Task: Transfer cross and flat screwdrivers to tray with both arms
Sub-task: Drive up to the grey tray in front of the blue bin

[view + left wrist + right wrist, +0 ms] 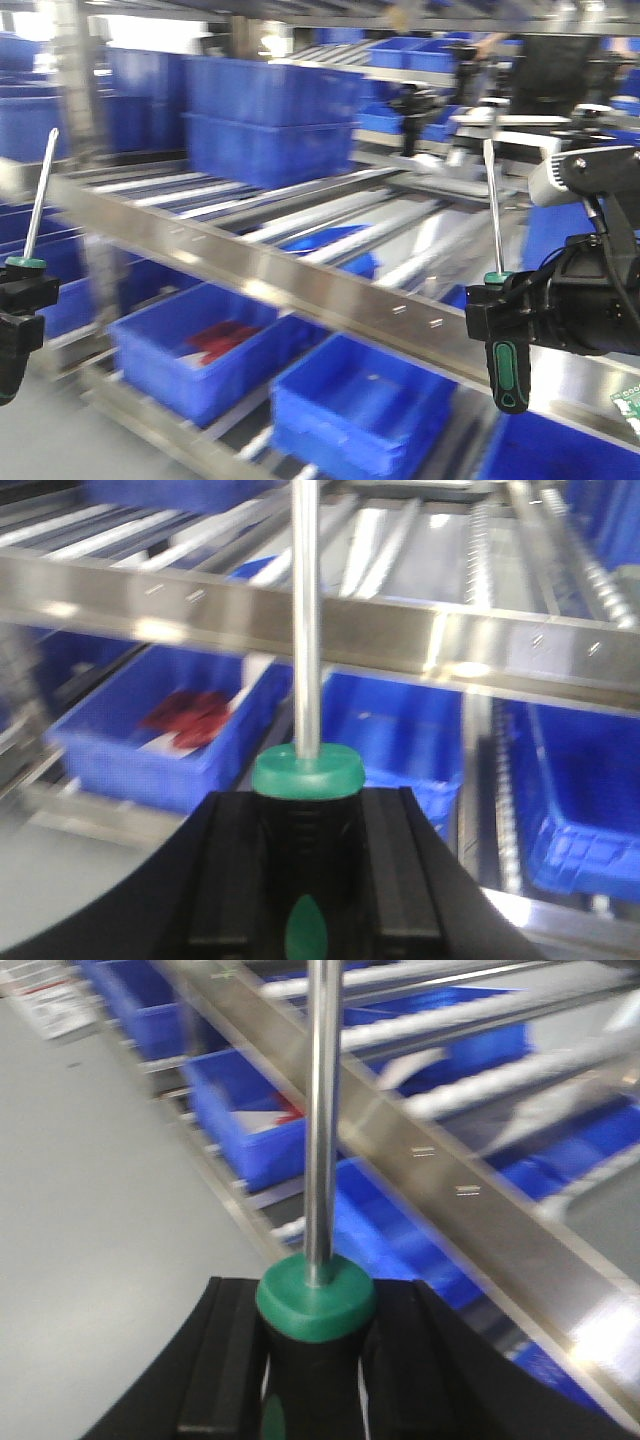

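L gripper (305,815) has its jaws clamped on the handle of the L screwdriver (307,630), green collar just above the pads, shaft straight up. R gripper (315,1335) is likewise closed on the R screwdriver (320,1140); the front view shows its handle butt hanging below the jaws. Both long axes are upright, so each needs tipping flat before release, imo. Ahead are a steel rail (300,280), rollers (330,215) behind it and blue bins (190,355) below, one w/ red parts (220,340). The tray can't be made out in the blur, so direction from the jaws and the nearer arm are unknown. Text: a white-red sheet (55,1000) and a green card (628,400), neither readable.
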